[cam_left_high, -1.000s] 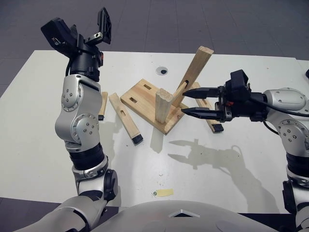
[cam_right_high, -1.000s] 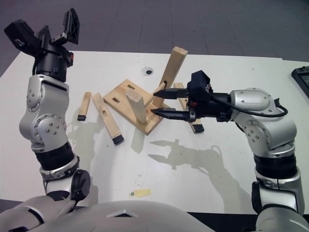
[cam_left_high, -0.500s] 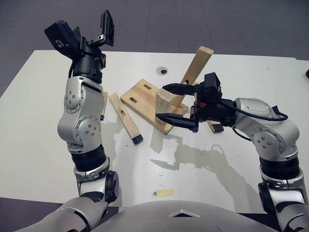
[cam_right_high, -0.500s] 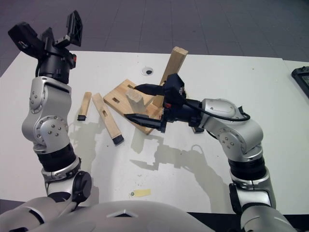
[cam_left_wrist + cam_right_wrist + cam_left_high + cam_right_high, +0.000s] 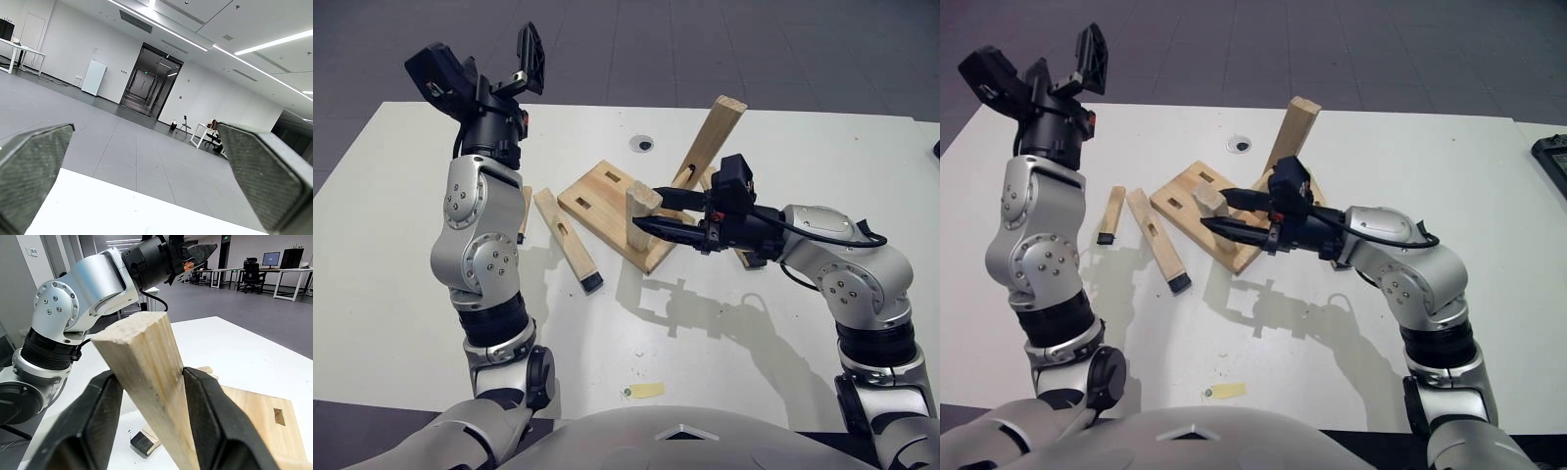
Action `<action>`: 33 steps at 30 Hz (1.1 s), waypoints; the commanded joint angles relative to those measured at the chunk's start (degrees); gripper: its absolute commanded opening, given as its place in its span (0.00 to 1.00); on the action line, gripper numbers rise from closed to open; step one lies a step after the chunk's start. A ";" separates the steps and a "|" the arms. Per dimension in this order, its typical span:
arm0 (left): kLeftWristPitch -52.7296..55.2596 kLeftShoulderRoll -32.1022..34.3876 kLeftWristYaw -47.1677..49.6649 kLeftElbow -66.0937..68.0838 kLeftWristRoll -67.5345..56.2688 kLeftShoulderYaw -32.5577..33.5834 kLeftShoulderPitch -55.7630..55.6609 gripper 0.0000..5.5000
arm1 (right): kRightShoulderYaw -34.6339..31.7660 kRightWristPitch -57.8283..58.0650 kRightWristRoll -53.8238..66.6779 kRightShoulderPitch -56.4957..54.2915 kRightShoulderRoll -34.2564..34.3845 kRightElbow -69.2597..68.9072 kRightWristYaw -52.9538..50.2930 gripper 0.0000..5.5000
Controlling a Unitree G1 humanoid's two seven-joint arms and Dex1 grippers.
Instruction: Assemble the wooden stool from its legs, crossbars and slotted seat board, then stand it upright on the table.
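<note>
Round dark grommet (image 5: 643, 143) sits just beyond the right end effector (image 5: 646, 209), on its far side. Small yellow tag (image 5: 646, 390) lies well short of it, towards the robot. Dark device (image 5: 1552, 162) is far off to its right, cut by the edge. Past the raised left end effector (image 5: 475, 54) there's grey tiled floor (image 5: 705, 49), a doorway (image 5: 146, 85), a white cabinet (image 5: 94, 77) and desks (image 5: 208, 134).
</note>
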 commanded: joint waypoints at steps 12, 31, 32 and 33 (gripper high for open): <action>0.63 0.01 0.09 0.71 0.36 -0.41 -0.83 0.98 | 3.35 -11.19 -11.28 -11.22 -12.00 22.62 23.91 0.19; 0.44 5.30 0.23 0.00 -1.53 8.67 -0.55 0.98 | -15.65 -1.03 10.41 -13.57 -9.16 6.71 12.81 0.59; 0.42 5.58 0.23 0.04 -1.53 8.95 -0.55 0.98 | -16.49 0.56 14.59 -14.13 -8.21 5.06 10.76 0.61; 0.39 5.70 0.24 0.07 -1.52 9.08 -0.60 0.98 | -16.74 1.73 18.26 -14.32 -7.35 3.35 8.89 0.65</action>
